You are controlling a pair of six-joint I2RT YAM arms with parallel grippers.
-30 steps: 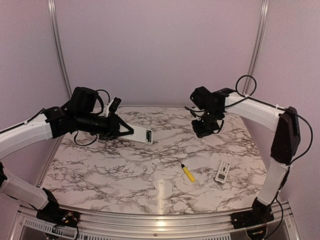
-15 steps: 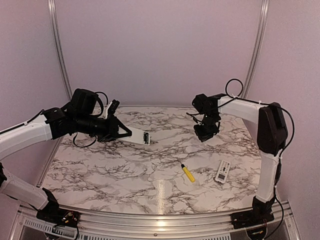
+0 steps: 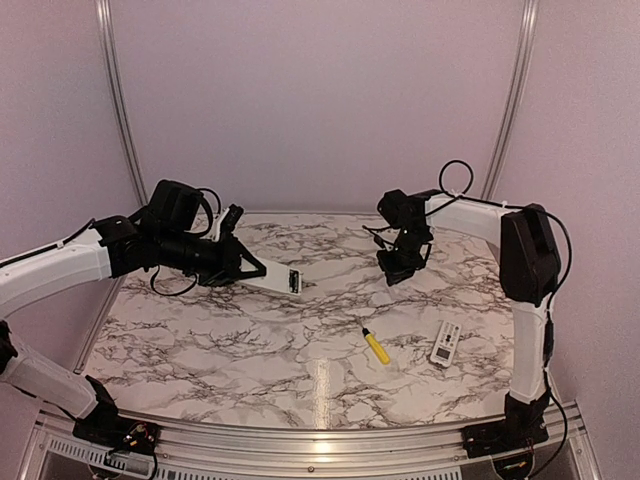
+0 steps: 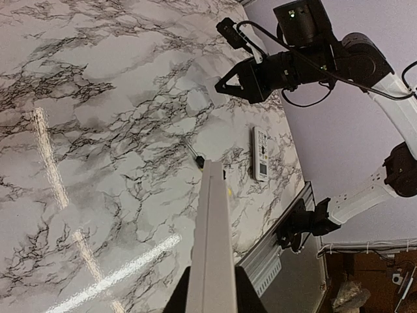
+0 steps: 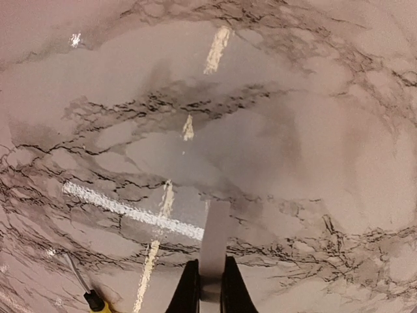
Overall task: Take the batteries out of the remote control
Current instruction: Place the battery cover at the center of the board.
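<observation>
the left gripper (image 3: 246, 268) is clamped on the butt of the white remote (image 3: 278, 276), holding it off the marble table (image 3: 200, 330) at about 10 o'clock, with the free end pointing toward the centre. at that free end the battery bay lies open. the dark shapes in it are probably the batteries (image 3: 295, 280), though they are too small to be sure. the right gripper (image 5: 208, 287), at about 1 o'clock, has its fingers pressed together on the thin grey cover plate (image 5: 214, 238), which sticks out ahead of them above bare marble. so the step in hand looks like parking that cover to free the right fingers. it should go down flat on open table, well apart from the yellow screwdriver (image 3: 376, 346) at 5 o'clock and the small white keypad unit (image 3: 445, 343) at 4 o'clock. lower until the plate nearly lies on the surface before releasing, since a thin plate dropped from height may skid. the left arm should hold the remote steady with the bay facing up, or the cells could slip out early.
</observation>
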